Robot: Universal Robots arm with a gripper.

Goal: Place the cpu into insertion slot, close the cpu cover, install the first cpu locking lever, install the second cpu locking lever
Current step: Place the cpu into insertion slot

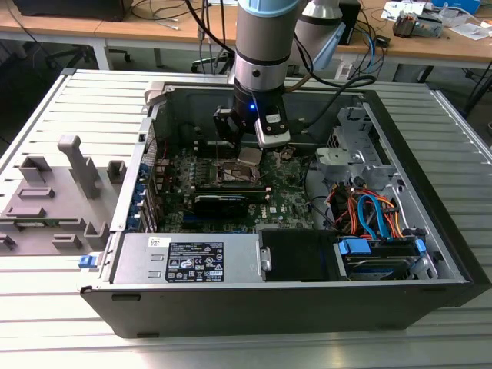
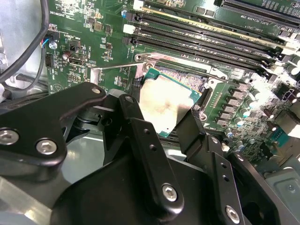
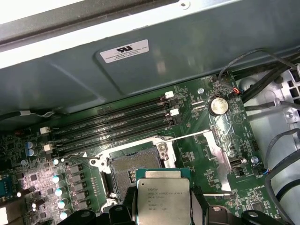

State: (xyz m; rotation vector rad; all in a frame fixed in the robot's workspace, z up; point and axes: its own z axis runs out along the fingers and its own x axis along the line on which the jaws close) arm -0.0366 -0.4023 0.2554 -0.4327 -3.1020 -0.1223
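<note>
Inside the open computer case [image 1: 231, 311] on the slatted surface [image 1: 46, 307], the robot arm's hand [image 2: 165, 123] grips the cpu [image 3: 162, 199] between its two fingers, holding it over the uncovered insertion slot [image 3: 133, 165] in the green board [image 3: 187, 127].

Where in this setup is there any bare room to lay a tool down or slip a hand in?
Bare table slats run along the front of the computer case and the grey fixture. Inside the case it's crowded: the gripper holds the cpu close to the insertion slot, and cables fill the exterior view's right side.
</note>
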